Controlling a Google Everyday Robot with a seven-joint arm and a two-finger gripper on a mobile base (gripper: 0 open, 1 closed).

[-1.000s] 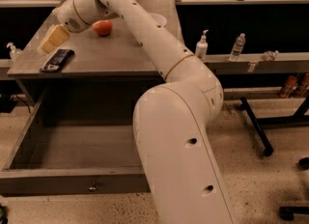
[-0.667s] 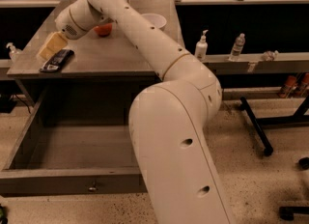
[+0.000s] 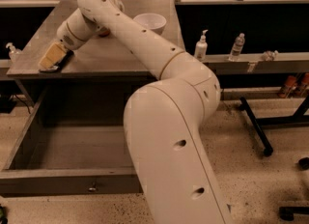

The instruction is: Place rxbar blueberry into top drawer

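Claw (image 3: 52, 56) low over snack bar (image 3: 64, 60) at front-left corner of worktop (image 3: 120, 49); impossible to tell whether spread or pinching. Drawer (image 3: 67, 182) already pulled out. Left to do: lifting bar, carrying across, releasing inside.

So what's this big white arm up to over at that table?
A white robot arm is reaching across the grey table. Its gripper is right at the small flat snack bar in a dark wrapper, which lies near the table's front left corner. Below, the wide shallow grey wooden drawer stands pulled open, apparently waiting for the bar, which is not yet lifted.
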